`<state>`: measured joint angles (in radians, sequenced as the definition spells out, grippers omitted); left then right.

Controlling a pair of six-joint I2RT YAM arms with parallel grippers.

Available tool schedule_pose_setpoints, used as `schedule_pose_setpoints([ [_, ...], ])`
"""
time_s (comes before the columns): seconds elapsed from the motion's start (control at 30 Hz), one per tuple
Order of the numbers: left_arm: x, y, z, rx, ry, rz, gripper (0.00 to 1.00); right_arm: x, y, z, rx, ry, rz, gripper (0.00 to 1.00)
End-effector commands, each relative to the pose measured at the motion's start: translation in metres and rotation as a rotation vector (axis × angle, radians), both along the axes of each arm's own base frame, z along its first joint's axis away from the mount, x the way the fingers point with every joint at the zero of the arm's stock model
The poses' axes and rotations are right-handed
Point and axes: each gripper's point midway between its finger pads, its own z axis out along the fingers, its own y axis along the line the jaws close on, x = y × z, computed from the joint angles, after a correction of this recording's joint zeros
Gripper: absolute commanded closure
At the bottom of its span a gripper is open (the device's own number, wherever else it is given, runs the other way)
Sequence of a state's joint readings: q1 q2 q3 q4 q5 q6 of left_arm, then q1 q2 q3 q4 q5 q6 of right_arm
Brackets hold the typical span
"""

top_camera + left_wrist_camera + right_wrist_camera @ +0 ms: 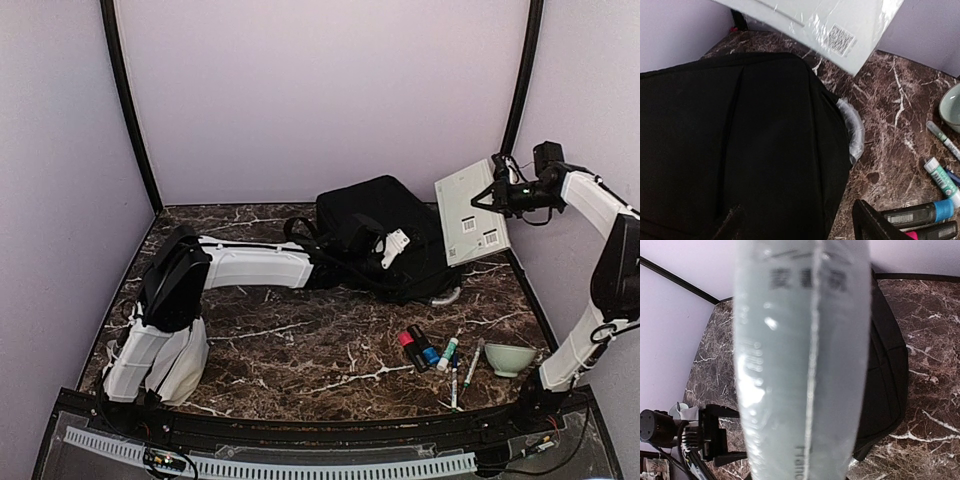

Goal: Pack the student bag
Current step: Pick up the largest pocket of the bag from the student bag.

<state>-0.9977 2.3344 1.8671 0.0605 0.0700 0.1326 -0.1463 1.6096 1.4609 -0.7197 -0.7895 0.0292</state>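
The right gripper (495,197) has its fingers pinched on the edge of one flat white packet (468,212). The packet is up in the air, tilted, and wrapped in shiny plastic with barcode stickers on it.

The left gripper (358,240) is low over the black bag. Only one dark finger (871,225) shows in its own camera, but the fingers are most of the way open.

There is one student bag (385,235). It is big and black and lies flat on the table (300,350), at the back, near the middle. The left finger is just beside the bag's right edge, between the bag and the markers. One grey handle loop (854,131) sticks out of the bag on that side. The bag is lower than the right gripper and to its left, not touching it. The packet hangs near the bag's right end.

At the front right of the table lie:
- two fat black markers, one with a pink cap (410,346) and one with a blue cap (427,351)
- one green and white glue stick (447,352)
- two thin pens (473,362) (455,378)
- one pale green bowl (510,358)
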Motion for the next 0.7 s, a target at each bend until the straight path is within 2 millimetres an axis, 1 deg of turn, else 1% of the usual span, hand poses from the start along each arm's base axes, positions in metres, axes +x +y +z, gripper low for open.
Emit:
schedule_pose_setpoints([
  [0.0,0.004,-0.006,-0.01,0.052,-0.012,-0.017,0.24,-0.004,0.002,0.049,0.011,-0.187,0.012,1.0],
  [0.07,0.006,-0.01,-0.023,0.077,0.002,-0.02,0.24,-0.006,0.001,0.048,0.007,-0.187,0.009,1.0],
  [0.13,0.008,-0.014,-0.029,0.084,0.009,-0.021,0.24,-0.007,0.0,0.047,0.007,-0.188,0.007,1.0],
  [0.17,0.009,-0.015,-0.037,0.094,0.015,-0.018,0.24,-0.008,-0.001,0.046,0.006,-0.189,0.004,1.0],
  [0.23,0.01,-0.017,-0.04,0.099,0.018,-0.02,0.24,-0.008,-0.001,0.044,0.002,-0.189,0.002,1.0],
  [0.37,0.007,-0.023,-0.042,0.085,0.035,-0.045,0.25,-0.009,-0.003,0.041,0.0,-0.182,-0.001,1.0],
  [0.43,0.008,-0.024,-0.046,0.089,0.038,-0.045,0.28,-0.009,-0.003,0.04,0.0,-0.18,-0.001,1.0],
  [0.47,0.008,-0.024,-0.049,0.097,0.038,-0.046,0.31,-0.009,-0.003,0.04,-0.001,-0.18,-0.003,1.0],
  [0.53,0.009,-0.022,-0.055,0.118,0.041,-0.045,0.39,-0.01,-0.003,0.04,-0.008,-0.181,-0.004,1.0],
  [0.63,0.013,-0.017,-0.055,0.142,0.023,-0.02,0.58,-0.011,-0.005,0.041,-0.025,-0.185,-0.006,1.0],
  [0.67,0.015,-0.014,-0.05,0.143,0.011,-0.014,0.69,-0.011,-0.006,0.042,-0.037,-0.189,-0.007,1.0],
])
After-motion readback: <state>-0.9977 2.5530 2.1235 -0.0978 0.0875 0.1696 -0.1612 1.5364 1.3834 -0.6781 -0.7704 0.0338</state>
